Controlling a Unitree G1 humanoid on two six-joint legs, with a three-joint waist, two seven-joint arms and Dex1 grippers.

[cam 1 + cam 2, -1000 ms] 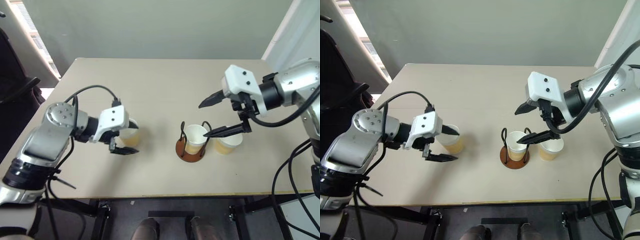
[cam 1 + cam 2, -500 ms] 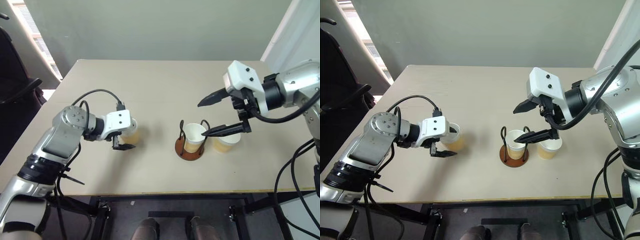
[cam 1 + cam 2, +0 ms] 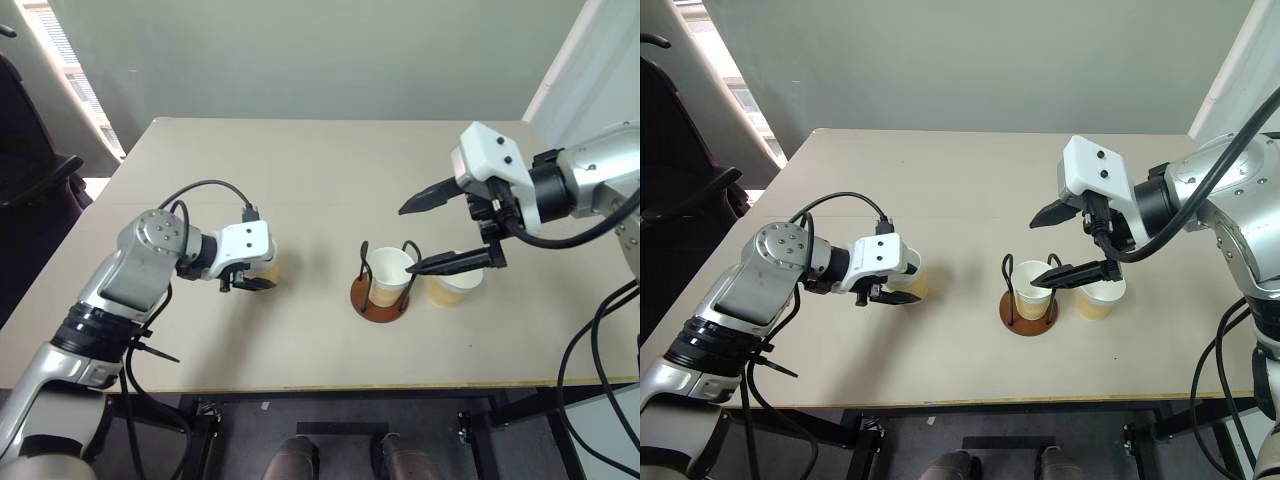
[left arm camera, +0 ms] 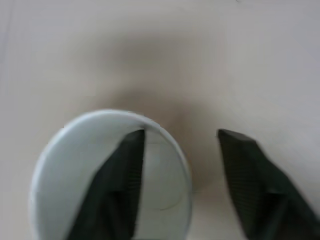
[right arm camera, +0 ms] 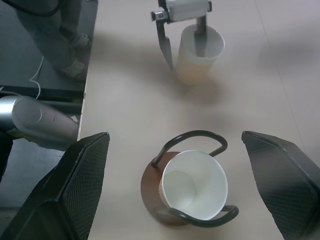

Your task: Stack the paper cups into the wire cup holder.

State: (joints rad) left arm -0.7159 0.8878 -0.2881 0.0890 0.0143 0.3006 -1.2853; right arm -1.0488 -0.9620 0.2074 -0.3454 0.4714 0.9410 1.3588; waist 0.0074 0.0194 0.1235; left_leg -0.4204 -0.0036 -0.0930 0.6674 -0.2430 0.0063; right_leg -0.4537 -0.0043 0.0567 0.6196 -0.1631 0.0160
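While we straddle its rim: the left cup stands on the bench, well apart from the holder.
Left end effector: one finger inside the cup, one outside, not yet clamped.
Grip advice: we pinch the wall squarely, then lift straight.
Wire cup holder: one cup seated; another cup just beside.
Right end effector: spread wide, empty above them.

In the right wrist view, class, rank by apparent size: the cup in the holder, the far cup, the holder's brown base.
1. Cup in the holder, though it is nearest the camera.
2. Far cup, smaller partly from distance.
3. Brown base, mostly hidden, so unsure.
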